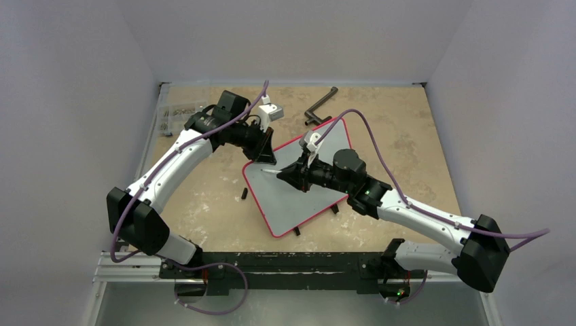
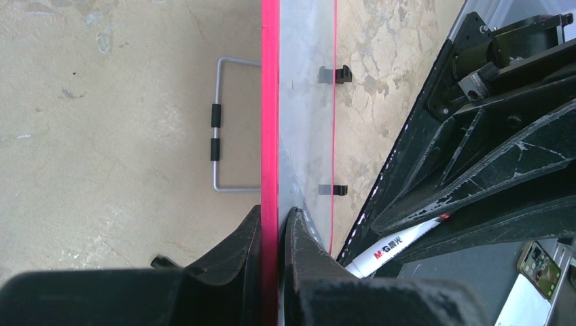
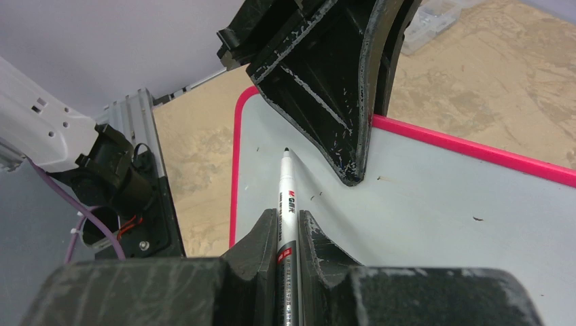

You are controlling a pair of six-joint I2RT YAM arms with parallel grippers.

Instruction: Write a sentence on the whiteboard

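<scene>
A beige, mottled table (image 1: 407, 136) is seen under everything. The whiteboard (image 1: 295, 204), pale grey with a thin red rim, is set at the middle of it, turned at an angle, with its small black feet (image 2: 343, 73) on the near edge. Whether the board lies flat cannot be told.

The left arm (image 1: 176, 156) is reached in from the whiteboard's left and the right arm (image 1: 421, 217) from its right. The left gripper (image 2: 272, 217) is clamped on the whiteboard's red rim, on the far edge near the left corner. The right gripper (image 3: 289, 217) is held over the whiteboard's far left part and is clamped on a white marker (image 3: 286, 190), whose black tip is pointed at the surface just beside the left gripper; contact cannot be told.

A clear box of small parts (image 1: 178, 114) is seen well beyond the whiteboard's left corner, and a black crank handle (image 1: 319, 109) just beyond its far corner. A small black cap (image 1: 244, 192) is laid near the whiteboard's left edge.
</scene>
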